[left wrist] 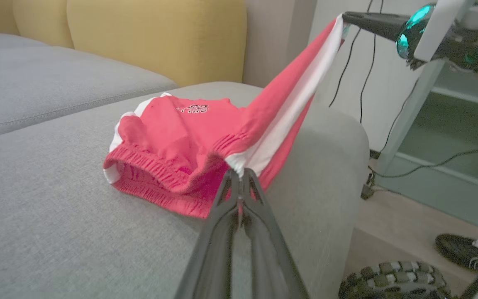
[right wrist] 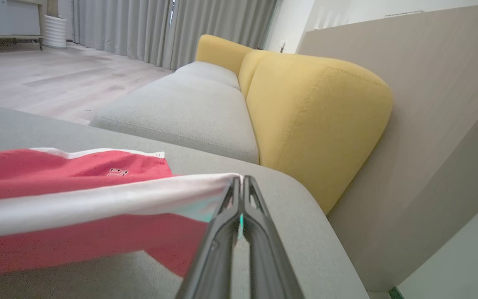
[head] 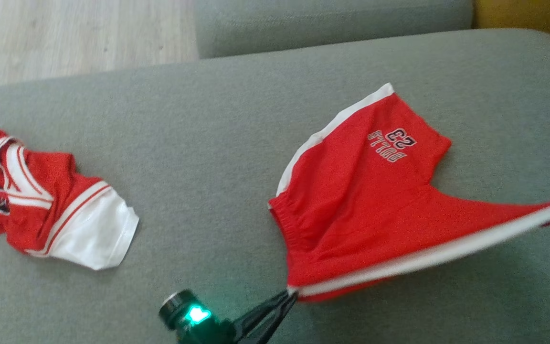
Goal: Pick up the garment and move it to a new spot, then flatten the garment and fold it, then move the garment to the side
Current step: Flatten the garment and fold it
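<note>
A pair of red shorts (head: 370,200) with white side stripes and a printed "23" lies on the grey sofa cushion (head: 217,143), right of centre. My left gripper (head: 290,292) is shut on the waistband corner at the white stripe (left wrist: 239,168). My right gripper (right wrist: 241,179) is shut on the leg-hem end of the same stripe, seen from the left wrist at the top right (left wrist: 345,18). The white-striped edge is stretched taut between the two grippers and lifted off the cushion, while the rest of the shorts (right wrist: 69,170) rests on the cushion.
A crumpled red and white jersey (head: 41,200) lies at the cushion's left. Yellow back cushions (right wrist: 313,112) stand behind the sofa. The cushion's right edge drops to the floor, where cables (left wrist: 388,137), a shelf unit (left wrist: 450,137) and a person's shoe (left wrist: 463,249) show.
</note>
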Robot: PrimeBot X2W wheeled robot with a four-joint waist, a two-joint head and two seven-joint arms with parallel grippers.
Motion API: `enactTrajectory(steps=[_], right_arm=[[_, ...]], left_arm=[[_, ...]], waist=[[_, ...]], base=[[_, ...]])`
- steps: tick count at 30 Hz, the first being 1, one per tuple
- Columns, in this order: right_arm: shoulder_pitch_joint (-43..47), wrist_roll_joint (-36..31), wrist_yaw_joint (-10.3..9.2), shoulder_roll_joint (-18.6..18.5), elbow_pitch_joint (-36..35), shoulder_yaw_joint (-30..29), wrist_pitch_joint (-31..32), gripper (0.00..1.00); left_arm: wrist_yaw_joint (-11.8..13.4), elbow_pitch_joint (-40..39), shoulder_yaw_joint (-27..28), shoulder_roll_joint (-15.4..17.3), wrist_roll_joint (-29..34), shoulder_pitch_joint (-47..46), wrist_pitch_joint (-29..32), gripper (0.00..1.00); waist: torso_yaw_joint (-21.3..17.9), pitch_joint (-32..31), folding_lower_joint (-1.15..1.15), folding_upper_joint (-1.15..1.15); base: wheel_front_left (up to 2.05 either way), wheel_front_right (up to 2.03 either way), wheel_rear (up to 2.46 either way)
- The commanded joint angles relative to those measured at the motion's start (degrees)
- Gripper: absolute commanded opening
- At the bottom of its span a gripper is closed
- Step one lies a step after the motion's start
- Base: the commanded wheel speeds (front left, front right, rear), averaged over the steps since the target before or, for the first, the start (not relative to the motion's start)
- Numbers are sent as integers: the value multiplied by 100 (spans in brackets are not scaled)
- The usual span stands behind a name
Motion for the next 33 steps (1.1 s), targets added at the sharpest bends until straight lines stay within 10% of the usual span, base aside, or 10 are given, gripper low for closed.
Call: enactTrajectory(steps=[1,13,33], right_arm=[[-361,12,37,-248,-188,-18,28,0],[-2852,267,37,-1036,1378,971,474,0],[-5800,889,37,-706,4989,3364,-429,0]], left_arm=[[-35,-137,256,-29,-107,-325,-13,0],[-179,542,197,-1056,-2002,-1559,-13,0],[-181,1284,769,-1467,-1778,-1906,-13,0]], waist=[[131,140,1,0],[701,830,1,0],[893,1364,1,0]], base=[[0,0,0],[0,0,0],[0,0,0]])
